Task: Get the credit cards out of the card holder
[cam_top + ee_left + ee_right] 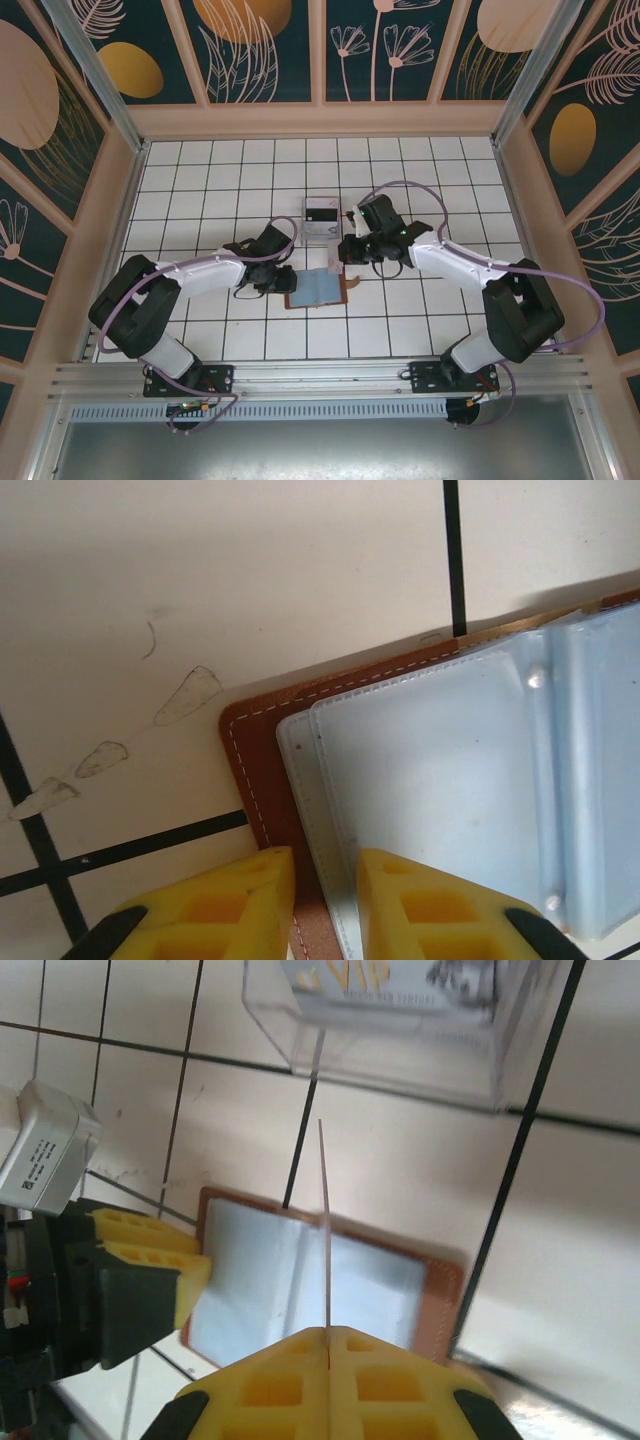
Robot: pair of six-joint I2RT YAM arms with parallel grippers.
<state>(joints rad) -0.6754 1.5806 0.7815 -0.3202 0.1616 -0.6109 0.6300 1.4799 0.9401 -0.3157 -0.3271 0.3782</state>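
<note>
The holder [318, 287] is laid open on the table [200, 180], with its pale sleeves [430, 780] turned upward. Its left edge is under the left jaws, which are part open. A thin card [323, 1220] is pinched edge-on by the closed right jaws, above the holder. A clear stand [322, 218] with a printed card inside is set just behind the holder.

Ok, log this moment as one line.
left pincer: part open at wallet edge | right pincer: shut on thin card, out of wallet | wallet: open
</note>
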